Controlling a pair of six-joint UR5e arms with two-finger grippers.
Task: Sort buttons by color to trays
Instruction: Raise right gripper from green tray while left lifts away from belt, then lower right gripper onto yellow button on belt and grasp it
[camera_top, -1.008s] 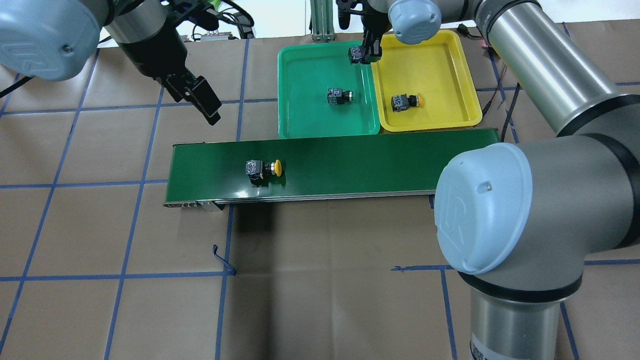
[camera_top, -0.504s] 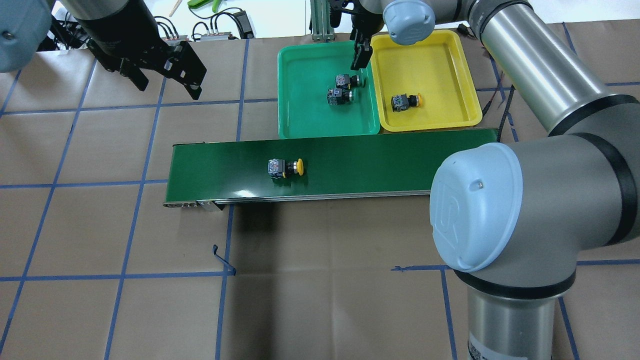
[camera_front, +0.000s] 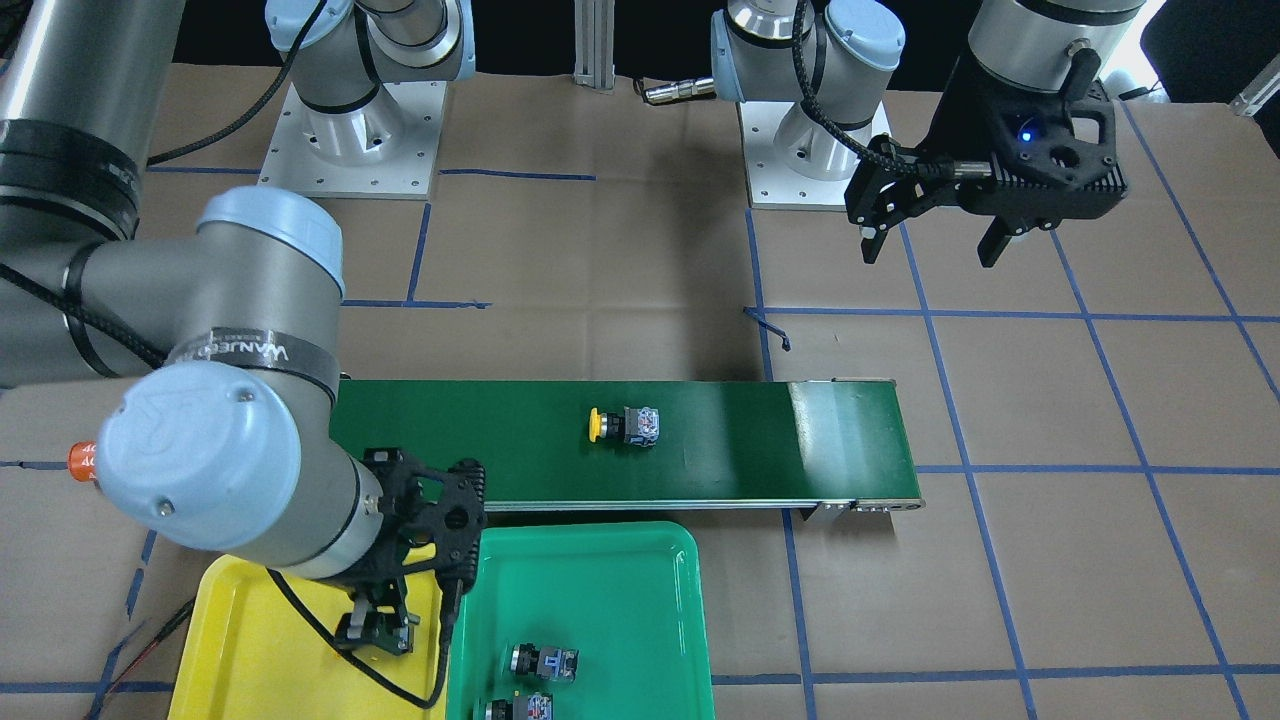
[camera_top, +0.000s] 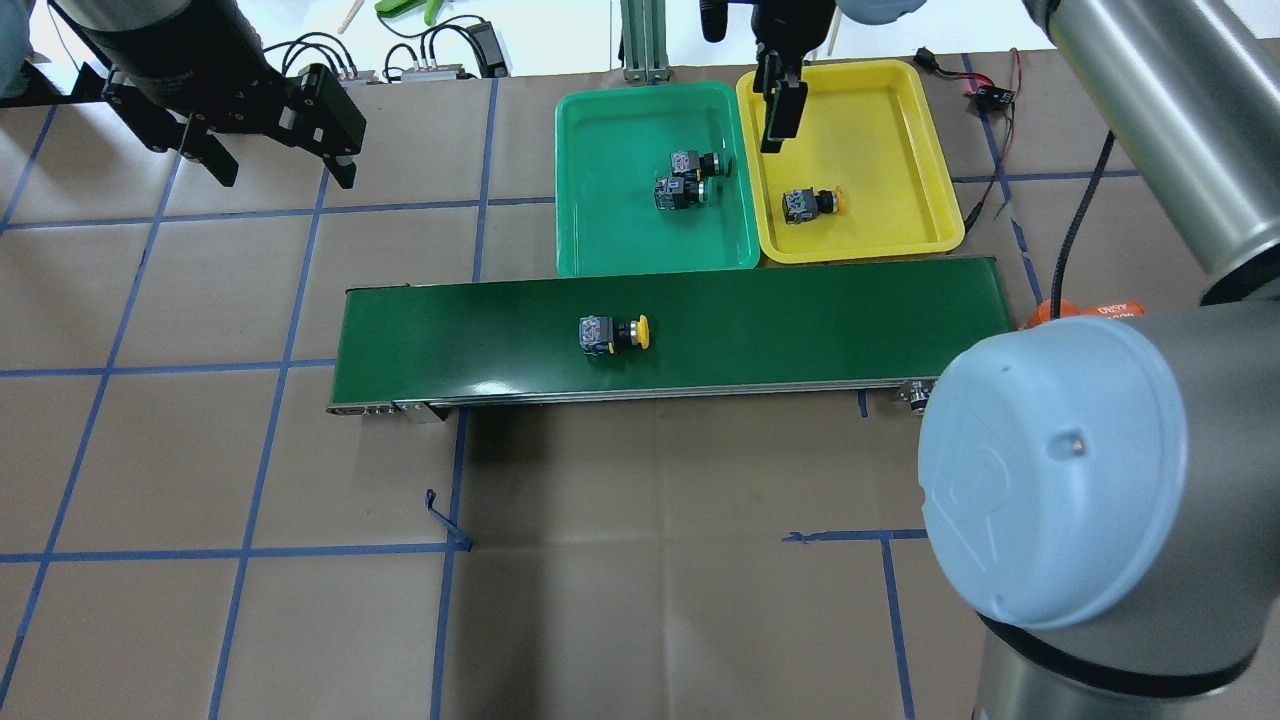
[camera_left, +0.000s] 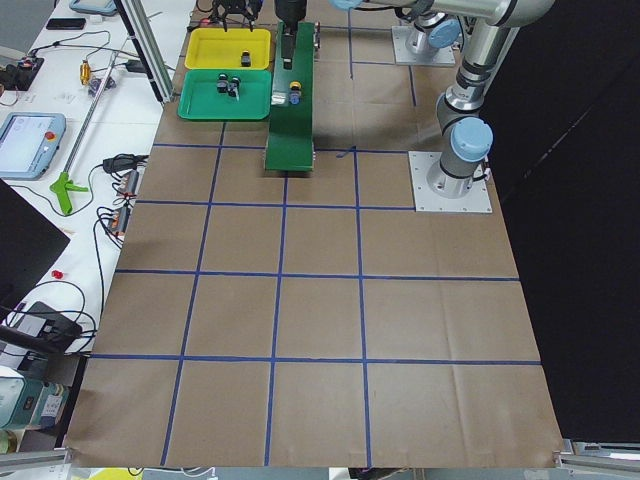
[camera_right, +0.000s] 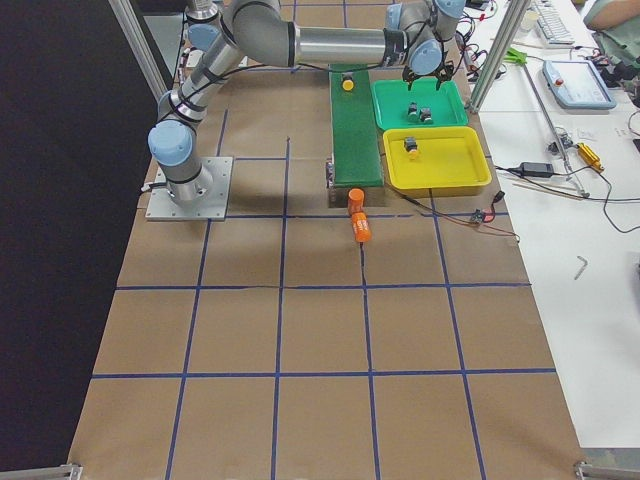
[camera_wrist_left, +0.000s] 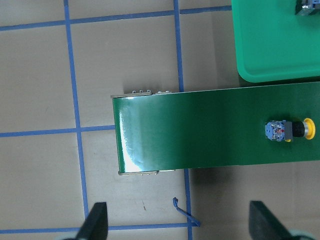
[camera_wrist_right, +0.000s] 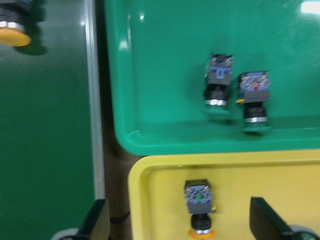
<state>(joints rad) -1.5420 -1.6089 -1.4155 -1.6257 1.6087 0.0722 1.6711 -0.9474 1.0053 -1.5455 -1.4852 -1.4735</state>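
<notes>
Brown-paper tabletop (camera_top: 650, 600) w/ blue tape grid; dark-green conveyor belt (camera_top: 800, 330) across the middle, parallel to far edge.

Vs 1 s ago:
- belt button (camera_top: 613, 334) carried further toward right edge, now approx mid-belt.
- right gripper (camera_top: 778, 135) shifted off green tray (camera_top: 610, 245) to above yellow tray (camera_top: 880, 110); jaws open, empty.
- far green button (camera_top: 697, 163), pinched in those jaws then, now lying in green tray just beside near green button (camera_top: 679, 191); contact betw. the two unclear.
- left gripper (camera_top: 285, 165) pulled back toward far-left corner; jaws spread wide, nothing betw. them.

Orientation:
- belt button on its side, long axis along the belt, yellow cap toward right edge, grey body toward left edge.
- both green buttons likewise on their sides, axes parallel to belt, caps toward yellow tray.
- tray yellow button (camera_top: 810, 204) on its side in yellow tray's near-left part, cap toward right edge.

Around:
- trays side by side, walls touching, betw. belt and far edge, right of centre.
- right gripper above yellow tray's left side, on the far-edge side of tray yellow button, apart from it.
- orange cylinder (camera_top: 1085, 310) at belt's right end.
- right arm's elbow joint (camera_top: 1050, 460) hiding belt's right end in overhead view.
- alu post (camera_top: 640, 40) at far edge behind green tray.
- cables and tools on white bench (camera_top: 560, 40) beyond far edge.
</notes>
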